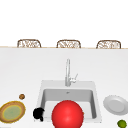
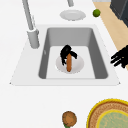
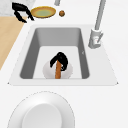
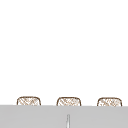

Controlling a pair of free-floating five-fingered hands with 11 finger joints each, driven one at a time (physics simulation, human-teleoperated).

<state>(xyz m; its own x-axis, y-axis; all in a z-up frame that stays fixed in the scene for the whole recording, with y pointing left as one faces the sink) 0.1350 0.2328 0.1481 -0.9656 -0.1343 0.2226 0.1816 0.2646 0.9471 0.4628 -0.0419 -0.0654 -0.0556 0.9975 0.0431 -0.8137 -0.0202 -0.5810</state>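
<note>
One hand partly hides the sausage.

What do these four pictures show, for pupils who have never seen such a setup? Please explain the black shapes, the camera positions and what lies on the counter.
The black shapes are two floating robot hands in a simulated kitchen. One camera faces the sink from the front, two look along it from the sides, and one looks above it. The left hand hovers, open, at the sink's front left corner. The right hand curls round an orange-brown stick on a white plate inside the sink. On the counter are a brown-and-yellow plate, a small brown ball, a second white plate and a green fruit. A red ball covers the basin from the front.
</note>
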